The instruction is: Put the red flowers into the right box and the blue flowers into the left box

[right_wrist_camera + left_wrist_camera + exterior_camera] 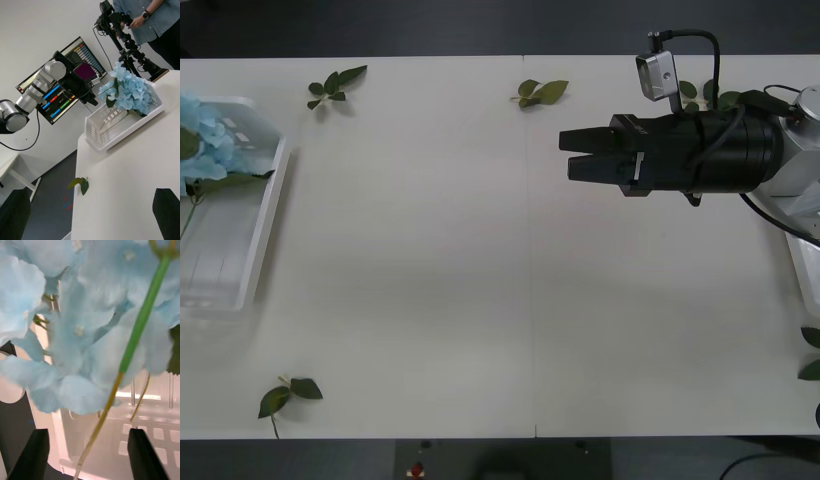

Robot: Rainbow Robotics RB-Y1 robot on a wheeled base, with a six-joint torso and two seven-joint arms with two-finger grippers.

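Left box (265, 215): shallow translucent white plastic tray with raised rim, at the far left of the white counter (480, 250).
Blue flowers (205, 140): fluffy pale-blue artificial clusters with thin green stems, heaped at the tray's far end.
Left gripper (88, 452): close above those blooms and the tray floor, black fingers apart, one stem running between them.
Right gripper (570, 153): black, level over the counter's right half, pointing left; fingers appear spread, empty.
Right box (808, 265): white rim at the counter's right edge.
Handling advice: lift the left gripper straight up, fingers wide, so no stem snags.
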